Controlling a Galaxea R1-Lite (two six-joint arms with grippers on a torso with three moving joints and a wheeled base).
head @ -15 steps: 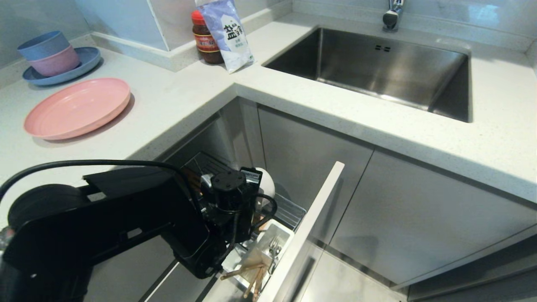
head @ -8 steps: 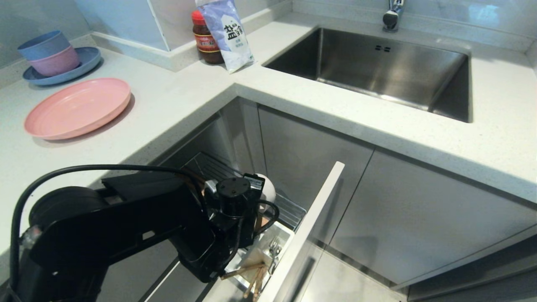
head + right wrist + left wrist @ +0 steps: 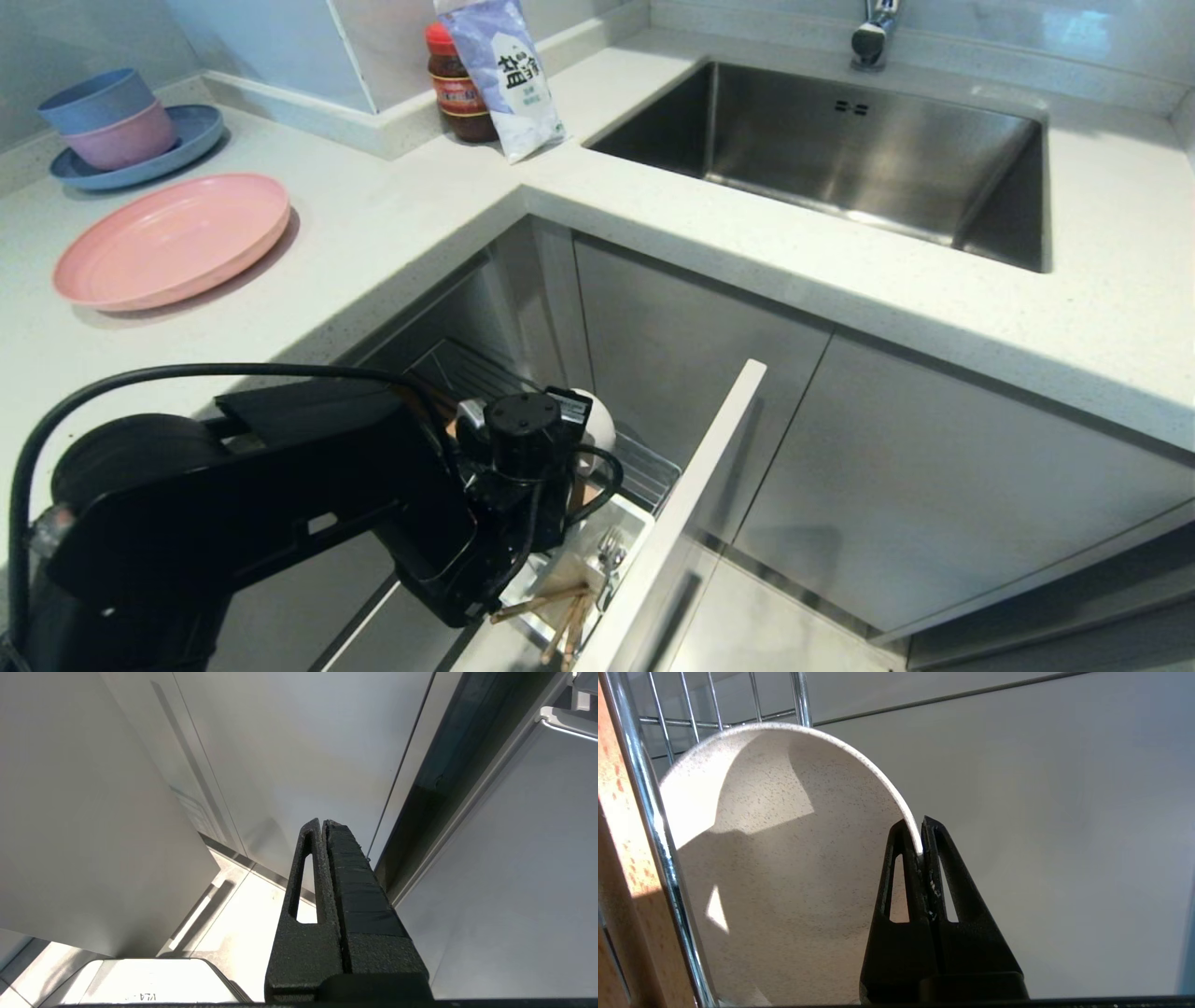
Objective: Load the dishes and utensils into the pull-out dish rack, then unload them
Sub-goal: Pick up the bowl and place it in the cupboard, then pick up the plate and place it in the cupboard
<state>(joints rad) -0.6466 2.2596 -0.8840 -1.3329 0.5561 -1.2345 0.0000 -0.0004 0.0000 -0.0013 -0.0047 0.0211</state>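
Note:
The off-white bowl (image 3: 784, 858) stands on edge in the pull-out dish rack (image 3: 644, 471), against a chrome wire (image 3: 654, 826) and the light-wood strip (image 3: 621, 835). My left gripper (image 3: 917, 830) is shut on the bowl's rim, one finger inside and one outside. From the head, the left wrist (image 3: 523, 448) covers most of the bowl (image 3: 597, 420). Chopsticks (image 3: 560, 616) and a fork (image 3: 611, 555) stand in the white cutlery cup (image 3: 630, 523). The pink plate (image 3: 173, 240) lies on the counter at the left. My right gripper (image 3: 322, 823) hangs shut and empty beside the cabinets.
The rack's grey front panel (image 3: 681, 523) juts out below the counter edge. A blue plate with stacked blue and pink bowls (image 3: 121, 131) sits at the back left. A jar (image 3: 457, 89) and a salt bag (image 3: 509, 75) stand by the steel sink (image 3: 840, 149).
The left arm, still holding the bowl, has sunk slightly toward the rack; over the last half second it has barely moved. The right arm is still.

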